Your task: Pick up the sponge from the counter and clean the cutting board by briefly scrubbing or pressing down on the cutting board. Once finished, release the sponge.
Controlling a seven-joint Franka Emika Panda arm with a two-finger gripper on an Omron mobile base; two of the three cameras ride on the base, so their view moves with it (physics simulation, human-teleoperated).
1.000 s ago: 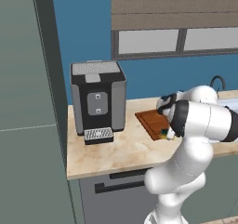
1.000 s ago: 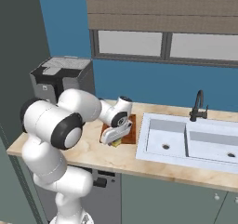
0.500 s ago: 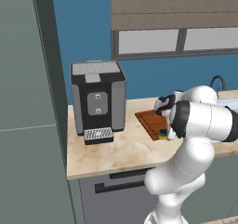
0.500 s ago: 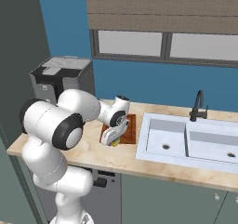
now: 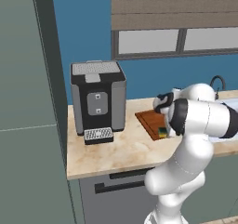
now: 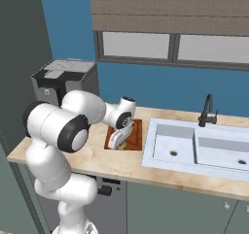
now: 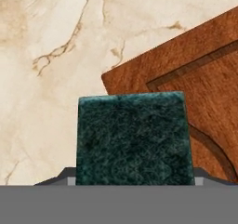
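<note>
The gripper (image 6: 120,143) is squeezing the sponge (image 7: 134,138) at the cutting board (image 7: 195,93) corner. I think it should press flat and rub gently.

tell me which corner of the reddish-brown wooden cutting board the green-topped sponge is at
The green-topped yellow sponge sits at the reddish-brown wooden cutting board's front corner on the coffee-machine side, nearest the counter's front edge, away from the sink.

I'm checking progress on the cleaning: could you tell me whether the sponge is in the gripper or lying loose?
In the gripper. The hand view shows the sponge between the finger tips, over the corner of the cutting board.
</note>
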